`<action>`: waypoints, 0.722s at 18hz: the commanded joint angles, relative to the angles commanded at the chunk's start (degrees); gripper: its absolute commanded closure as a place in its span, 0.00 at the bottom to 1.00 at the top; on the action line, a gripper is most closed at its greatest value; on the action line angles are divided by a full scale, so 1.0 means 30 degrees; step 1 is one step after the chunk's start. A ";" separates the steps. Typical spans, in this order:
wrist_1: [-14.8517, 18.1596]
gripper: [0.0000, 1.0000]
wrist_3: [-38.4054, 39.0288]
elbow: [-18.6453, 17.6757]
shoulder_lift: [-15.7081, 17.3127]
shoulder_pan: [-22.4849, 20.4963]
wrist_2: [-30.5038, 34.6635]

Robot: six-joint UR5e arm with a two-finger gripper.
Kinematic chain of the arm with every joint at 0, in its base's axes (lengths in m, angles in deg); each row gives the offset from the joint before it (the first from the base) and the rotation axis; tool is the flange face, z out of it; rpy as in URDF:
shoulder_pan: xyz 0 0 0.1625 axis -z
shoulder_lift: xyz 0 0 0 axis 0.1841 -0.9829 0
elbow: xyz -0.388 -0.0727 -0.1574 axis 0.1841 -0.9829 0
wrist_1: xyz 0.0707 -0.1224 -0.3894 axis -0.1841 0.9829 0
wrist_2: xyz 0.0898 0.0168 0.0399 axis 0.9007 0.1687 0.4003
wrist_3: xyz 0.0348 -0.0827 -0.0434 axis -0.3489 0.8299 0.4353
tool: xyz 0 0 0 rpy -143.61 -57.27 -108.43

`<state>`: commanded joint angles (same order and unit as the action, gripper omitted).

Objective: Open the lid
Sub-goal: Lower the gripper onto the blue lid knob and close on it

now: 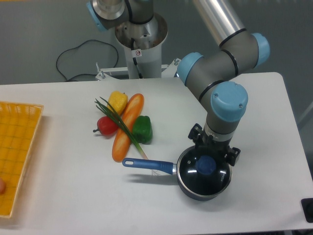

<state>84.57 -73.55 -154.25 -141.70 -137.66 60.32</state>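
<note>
The lid [205, 171] sits closed on the dark blue saucepan [203, 188] near the front of the white counter [73, 196], directly under the gripper [214, 152], its blue knob [206, 165] just below and in front of the gripper's fingers. The gripper hangs over the back edge of the lid with its fingers spread to either side, one dark finger [195, 133] to the left and the other [234, 154] to the right; they hold nothing, and whether they touch the rim cannot be told. The saucepan's long blue handle [146, 165] runs out to the left. Farther left and behind lie a loaf of bread [128, 126], a green pepper [142, 129], a red pepper [106, 126], a yellow pepper [117, 101] and green stalks [117, 120], touching one another. Well to the left, at the counter's edge, is a yellow basket [17, 147].
</note>
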 joint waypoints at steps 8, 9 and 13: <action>-0.0499 0.00 0.0059 0.0117 -0.0469 0.0205 0.0000; -0.0499 0.00 0.0088 0.0117 -0.0469 0.0234 0.0000; -0.0499 0.00 0.0088 0.0146 -0.0557 0.0263 -0.0146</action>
<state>83.07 -73.29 -153.81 -143.37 -136.87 59.89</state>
